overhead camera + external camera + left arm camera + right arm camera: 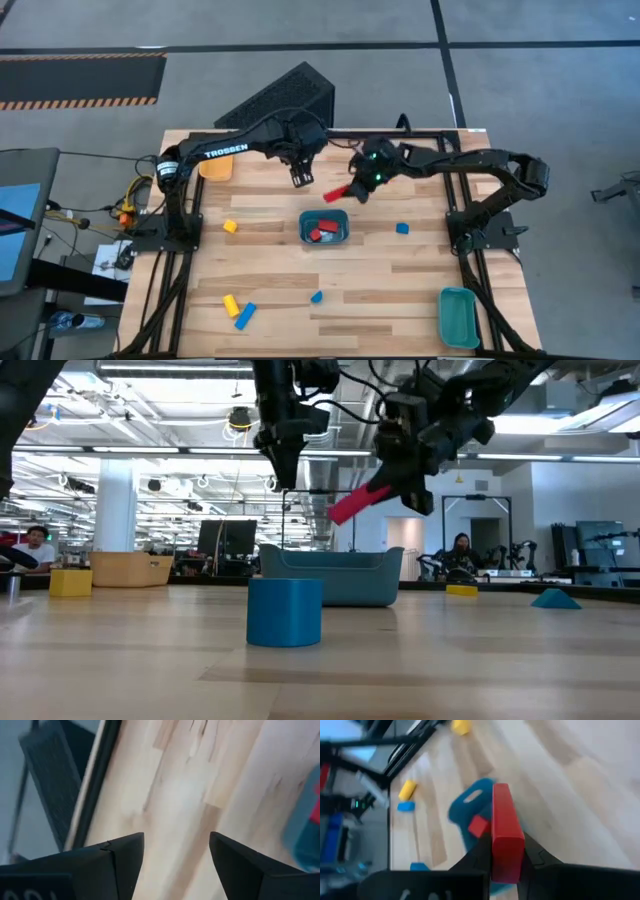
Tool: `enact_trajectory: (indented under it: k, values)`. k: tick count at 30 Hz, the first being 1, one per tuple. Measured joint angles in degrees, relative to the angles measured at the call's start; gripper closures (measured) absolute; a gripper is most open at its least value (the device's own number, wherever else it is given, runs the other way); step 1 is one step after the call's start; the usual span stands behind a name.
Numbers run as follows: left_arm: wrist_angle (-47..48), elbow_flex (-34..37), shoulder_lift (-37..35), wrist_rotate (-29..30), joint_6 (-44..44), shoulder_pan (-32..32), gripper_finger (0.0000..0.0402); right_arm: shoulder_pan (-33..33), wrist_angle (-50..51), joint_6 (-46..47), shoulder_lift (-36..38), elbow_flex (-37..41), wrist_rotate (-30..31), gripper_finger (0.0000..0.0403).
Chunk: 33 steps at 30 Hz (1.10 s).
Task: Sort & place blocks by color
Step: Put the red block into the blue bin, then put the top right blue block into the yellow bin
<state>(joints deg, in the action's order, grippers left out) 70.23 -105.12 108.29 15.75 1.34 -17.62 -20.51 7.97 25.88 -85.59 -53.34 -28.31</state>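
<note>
The right gripper (345, 192) pinches a long red plastic bar block (336, 194) in the air just beside the small teal tray (340, 238) holding red blocks (322, 232), while the left gripper (300, 180), fingers spread, hangs nearby.

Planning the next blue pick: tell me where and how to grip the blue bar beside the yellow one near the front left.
Take the blue bar across its narrow width at mid-length, coming straight down. It lies flat and slanted, one end close to the yellow bar, so keep the fingers off that end.
</note>
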Motion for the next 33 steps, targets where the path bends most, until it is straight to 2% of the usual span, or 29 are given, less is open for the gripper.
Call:
enact_trajectory:
  k: [2, 6, 10, 14, 18, 22, 27, 33]
  values:
    - [0.78, 0.00, 0.00, 0.48, 4.70, 1.44, 0.0186, 2.70, -1.50, -1.44, -0.84, -0.05, 1.36, 0.0355]
    - [3.45, 0.00, 0.00, 5.51, 15.86, 5.25, 0.0186, 7.76, -3.54, -1.69, -4.17, 0.04, 4.43, 0.0354]
    - [8.92, -0.02, 0.00, 8.63, 23.16, 9.78, 0.0186, 12.27, -4.32, -0.59, -8.35, -0.04, 10.68, 0.0351]
    - [14.50, -0.02, 0.00, 8.26, 29.32, 14.32, 0.0195, 15.11, -4.82, 3.88, -11.36, 0.00, 14.99, 0.0336]
    - [16.43, -0.02, 0.00, 6.92, 35.31, 18.56, 0.0203, 17.07, -5.73, 4.31, -12.42, 0.04, 17.62, 0.0302]
    - [16.49, -0.02, 0.00, 6.57, 37.46, 21.66, 0.0205, 18.03, -5.20, 4.25, -12.04, -0.03, 19.24, 0.0263]
    - [17.21, -0.04, 0.00, 6.31, 36.51, 22.55, 0.0205, 18.07, -4.95, 4.10, -8.74, 0.00, 19.54, 0.0225]
    - [18.48, -0.04, 0.00, 6.84, 29.59, 22.28, 0.0205, 17.77, 2.50, 4.09, -0.79, 0.00, 24.23, 0.0217]
